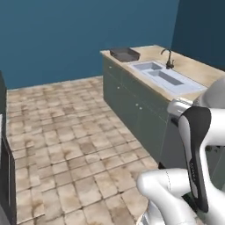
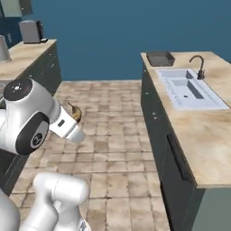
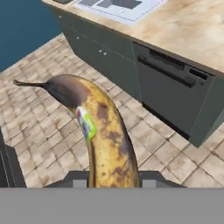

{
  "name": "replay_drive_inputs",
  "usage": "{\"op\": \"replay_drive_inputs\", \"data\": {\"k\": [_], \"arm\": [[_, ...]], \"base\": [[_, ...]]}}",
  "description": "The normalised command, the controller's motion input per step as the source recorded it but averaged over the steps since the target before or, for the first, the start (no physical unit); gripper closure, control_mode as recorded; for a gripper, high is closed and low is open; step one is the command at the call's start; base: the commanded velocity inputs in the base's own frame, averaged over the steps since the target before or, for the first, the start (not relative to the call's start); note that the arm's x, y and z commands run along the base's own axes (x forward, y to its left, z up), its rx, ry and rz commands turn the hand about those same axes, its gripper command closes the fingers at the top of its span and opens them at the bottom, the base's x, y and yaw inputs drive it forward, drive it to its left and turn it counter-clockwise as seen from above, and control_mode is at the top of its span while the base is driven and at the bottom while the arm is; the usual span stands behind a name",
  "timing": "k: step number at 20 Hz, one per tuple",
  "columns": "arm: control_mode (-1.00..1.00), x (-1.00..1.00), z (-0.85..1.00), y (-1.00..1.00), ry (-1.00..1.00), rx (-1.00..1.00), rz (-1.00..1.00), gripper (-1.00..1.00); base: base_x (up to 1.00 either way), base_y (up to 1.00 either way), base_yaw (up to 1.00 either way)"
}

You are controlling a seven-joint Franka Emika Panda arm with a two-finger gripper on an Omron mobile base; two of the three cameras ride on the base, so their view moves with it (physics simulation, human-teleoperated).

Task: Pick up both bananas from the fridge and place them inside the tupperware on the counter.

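Note:
A banana (image 3: 103, 131), yellow with dark brown patches and a small sticker, rises from between the fingertips of my gripper (image 3: 111, 180), which is shut on it. From the right base view, the banana's (image 2: 75, 112) end pokes out past the white hand over the tiled floor. The dark grey tupperware (image 1: 125, 54) sits at the far end of the beige counter (image 1: 195, 67), well away from the gripper. It shows again as the tupperware (image 2: 160, 58) beyond the sink on the counter (image 2: 212, 135). The fridge is out of view.
A pale inset sink (image 2: 189, 90) with a dark faucet (image 2: 200, 66) lies between me and the container. A dishwasher front (image 3: 175, 94) sits under the counter. A second counter (image 2: 25, 54) with a toaster (image 2: 31, 30) runs along the left. Tiled floor (image 1: 74, 132) lies open between them.

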Motion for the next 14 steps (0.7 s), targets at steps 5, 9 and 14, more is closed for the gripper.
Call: {"op": "replay_drive_inputs", "data": {"k": [5, 9, 14], "arm": [[1.0, 0.0, 0.0, 0.0, 0.0, 0.0, 0.0, 1.0], [1.0, 0.0, 0.0, 0.0, 0.0, 0.0, 0.0, 1.0], [1.0, 0.0, 0.0, 0.0, 0.0, 0.0, 0.0, 1.0]], "base": [[0.9, 1.0, -0.65], [0.86, 1.0, -0.61], [0.88, 1.0, -0.61]]}}
